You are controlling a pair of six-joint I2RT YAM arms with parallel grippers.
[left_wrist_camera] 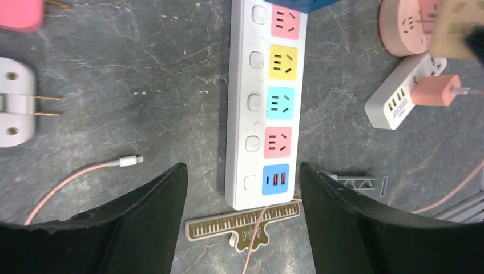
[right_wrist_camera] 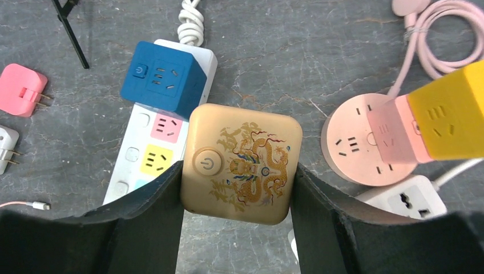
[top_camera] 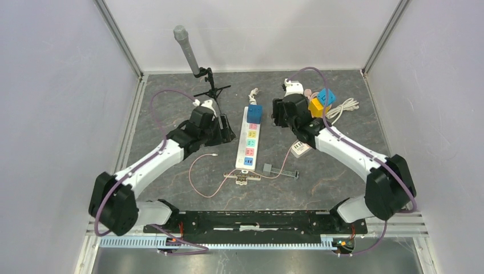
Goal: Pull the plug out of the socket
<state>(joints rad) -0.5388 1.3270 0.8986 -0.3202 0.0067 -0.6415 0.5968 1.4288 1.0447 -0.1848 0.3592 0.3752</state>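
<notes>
Lighting even, diffuse, bright; all three views usable
Soft faint shadows on grey tabletop [top_camera: 319, 171]; walls [top_camera: 51, 114] pale, near washed out. Wrist views sharp at tabletop depth; black fingers [left_wrist_camera: 142, 222] underexposed, little detail; beige block [left_wrist_camera: 456, 25] at left-wrist top right corner blurred

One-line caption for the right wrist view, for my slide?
Right gripper clamps a beige cube beside the power strip, where a blue cube sits plugged in.

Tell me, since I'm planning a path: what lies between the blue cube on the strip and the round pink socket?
The beige dragon cube, clamped in the right gripper, sits between them, as the right wrist view shows.
</notes>
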